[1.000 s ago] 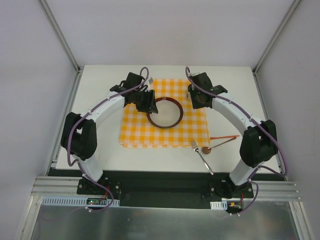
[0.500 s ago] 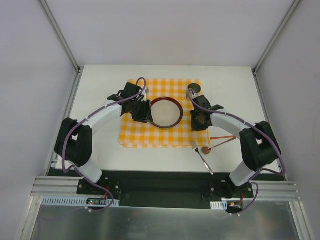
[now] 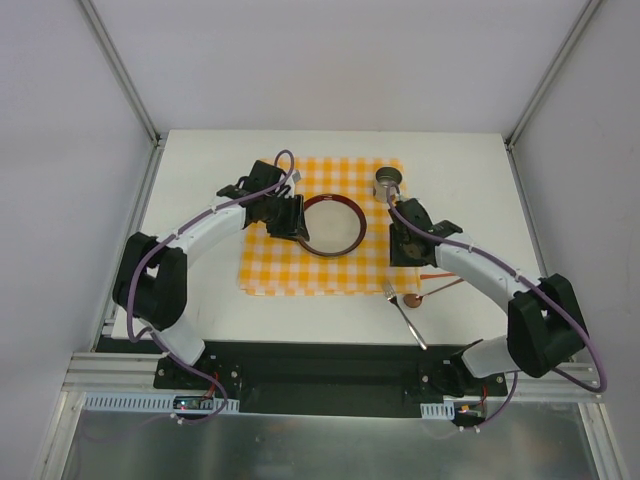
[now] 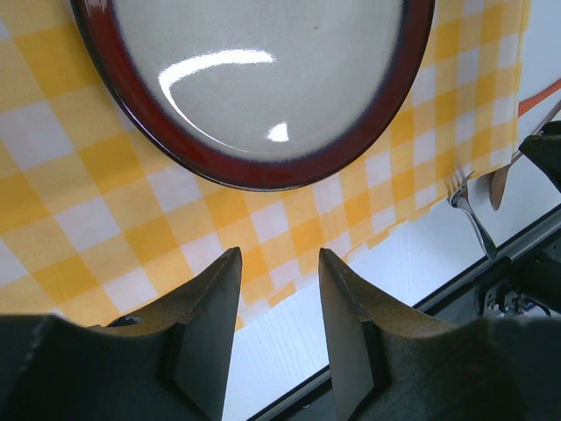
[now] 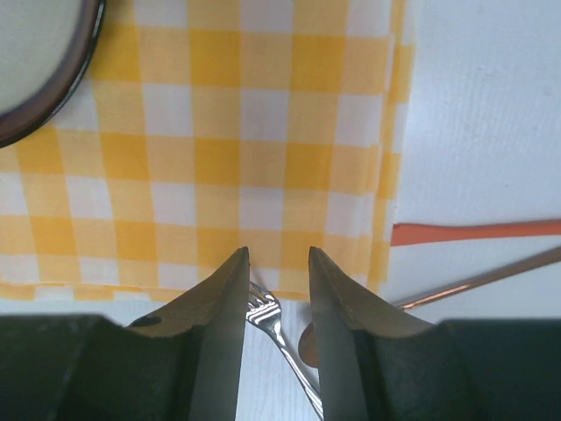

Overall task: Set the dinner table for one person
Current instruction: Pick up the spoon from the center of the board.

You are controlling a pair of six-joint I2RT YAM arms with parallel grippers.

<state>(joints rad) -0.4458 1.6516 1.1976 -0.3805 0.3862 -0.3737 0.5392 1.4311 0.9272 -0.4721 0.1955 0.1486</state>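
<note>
The dinner table [image 3: 470, 170] is a large white rectangular flat tabletop with a plain matte surface. It spans the enclosure from the arm bases at the near edge to the far wall. An orange-and-white checked cloth [image 3: 270, 265] lies at its centre. A round grey plate with a dark red rim [image 3: 333, 225] rests on the cloth. A small metal cup [image 3: 388, 181] stands on the far right corner of the cloth. A silver fork [image 3: 405, 312], a copper-coloured spoon [image 3: 440, 290] and a thin orange stick [image 3: 447, 274] lie on the bare surface to the near right of the cloth.

Compared with one second ago, the right gripper [image 3: 407, 250] has withdrawn from the cup's position toward the near side, leaving the cup uncovered. The left gripper [image 3: 300, 222] remains at the plate's left rim. Plate and cutlery have not moved.

The dinner table lies level, with its long axis running left to right.

Both grippers have their fingers apart and hold nothing. The left hangs over the cloth beside the plate. The right hangs over the cloth's near right edge, with the fork tines visible below the gap.
</note>
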